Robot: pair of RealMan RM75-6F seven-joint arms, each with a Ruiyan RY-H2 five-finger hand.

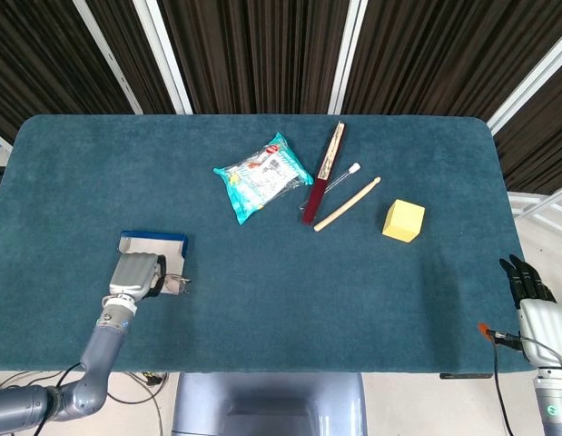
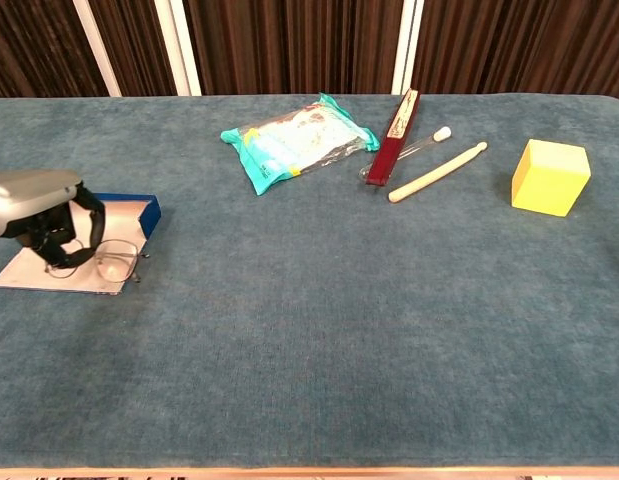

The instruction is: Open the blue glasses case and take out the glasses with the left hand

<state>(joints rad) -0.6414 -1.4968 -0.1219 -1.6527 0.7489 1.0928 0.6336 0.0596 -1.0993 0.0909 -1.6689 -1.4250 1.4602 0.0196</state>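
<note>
Left robot hand [image 2: 51, 212] curled around thin wire-framed glasses [image 2: 111, 261], lifted over the open blue glasses case [image 2: 107, 226] on the teal felt worktop [image 2: 319, 300], right robot hand [image 1: 527, 283] empty, fingers straight, off the worktop's far corner from the case

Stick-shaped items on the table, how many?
3, all clustered right of the snack packet: dark red stick, clear tube and wooden stick. None appear hidden.

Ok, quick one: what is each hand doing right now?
Left hand: fingers closed on the glasses, lifting them at the open blue glasses case.
Right hand: off the table edge, holding nothing, fingers apart.
</note>
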